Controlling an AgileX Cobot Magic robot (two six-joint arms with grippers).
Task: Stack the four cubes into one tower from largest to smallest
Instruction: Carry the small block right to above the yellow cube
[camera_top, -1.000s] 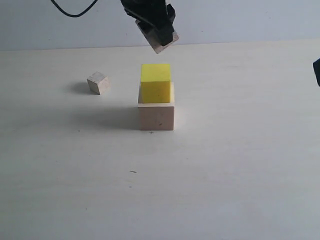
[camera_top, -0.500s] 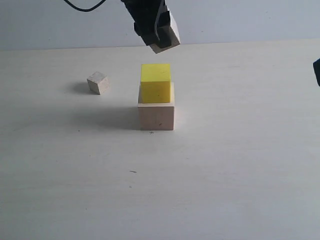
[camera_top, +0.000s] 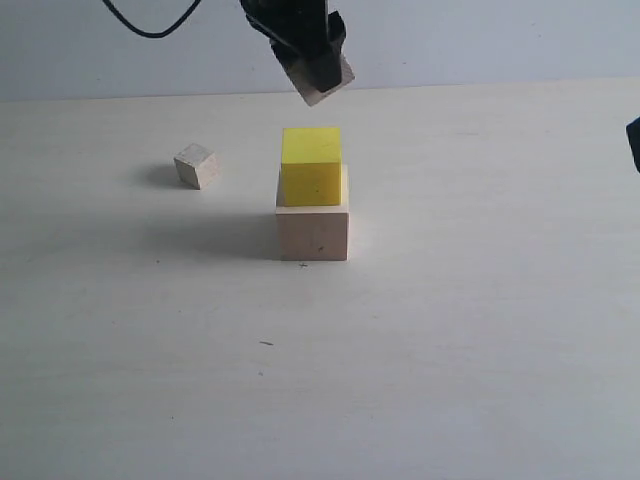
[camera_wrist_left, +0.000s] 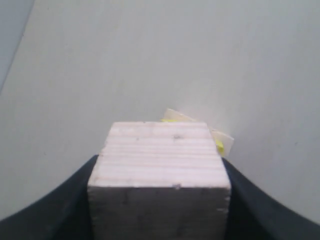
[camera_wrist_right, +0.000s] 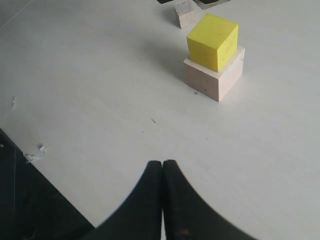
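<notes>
The wooden block (camera_top: 322, 85), clamped askew in the left fingers (camera_wrist_left: 55, 215), is being nudged back leftward over the yellow block (camera_top: 311, 165); a toppling placement is being risked.

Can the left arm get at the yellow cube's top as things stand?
Probably yes: the left fingers hold the grained cube above the yellow cube, whose top is bare, with nothing visible between them.

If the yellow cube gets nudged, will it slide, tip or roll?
Probably rigid: the yellow cube has crisp edges. Flat faces suggest sliding, not rolling. The large pale cube beneath leaves only a narrow ledge, so a firm shove might push it off.
</notes>
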